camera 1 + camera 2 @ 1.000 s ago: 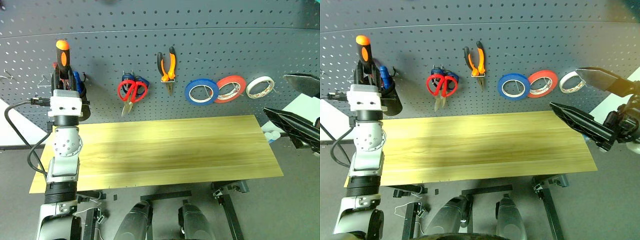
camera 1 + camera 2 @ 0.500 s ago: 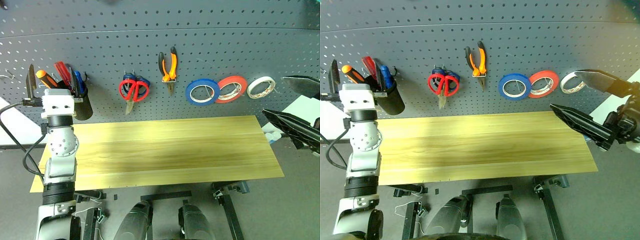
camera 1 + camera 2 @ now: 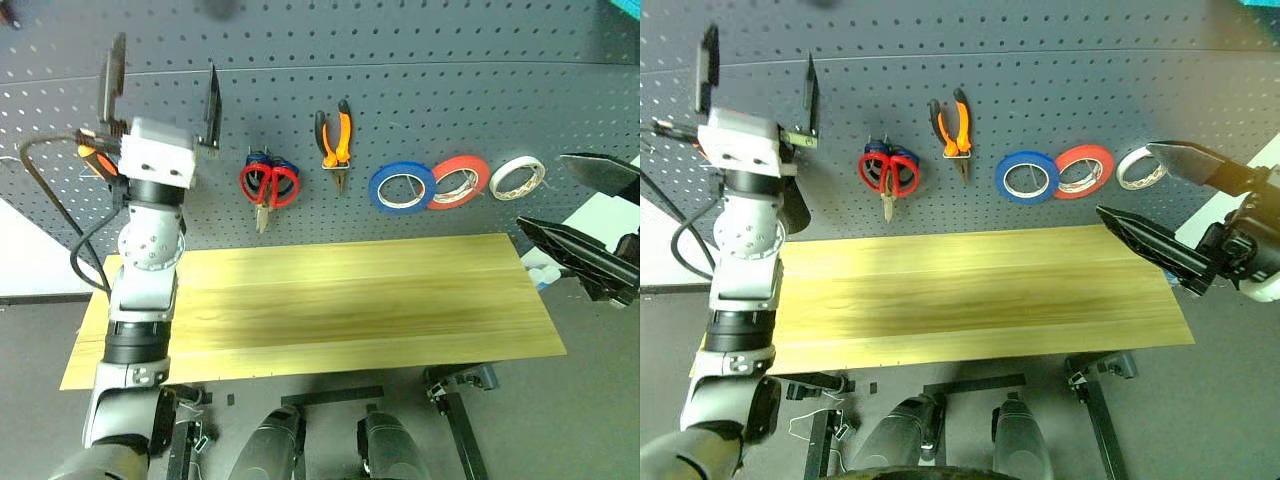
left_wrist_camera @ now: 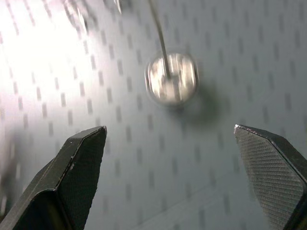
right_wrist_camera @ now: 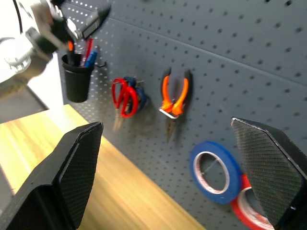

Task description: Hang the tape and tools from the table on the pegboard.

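My left gripper (image 3: pixel 162 88) is open and raised against the dark grey pegboard (image 3: pixel 420 90), above a black cup (image 5: pixel 76 85). The orange-and-black screwdriver (image 5: pixel 70 46) stands in that cup with a red and a blue one. Further right hang the red scissors (image 3: pixel 268 183), in front of a blue-handled pair, the orange-and-black pliers (image 3: pixel 336 135) and the blue tape (image 3: pixel 402 187). My right gripper (image 3: pixel 540 190) is open and empty beside the table's right end, level with the tape rolls. The wooden table (image 3: pixel 330 300) has nothing on it.
A red-orange roll (image 3: pixel 460 180) and a white roll (image 3: pixel 520 177) hang right of the blue tape. A blurred metal fitting (image 4: pixel 171 79) on the board sits between the left fingers in the left wrist view. A black cable (image 3: pixel 55 215) loops off the left arm.
The left gripper let go of the orange-and-black screwdriver, which dropped into the black cup, then opened wide and rose up and to the right along the board. The right gripper stayed put.
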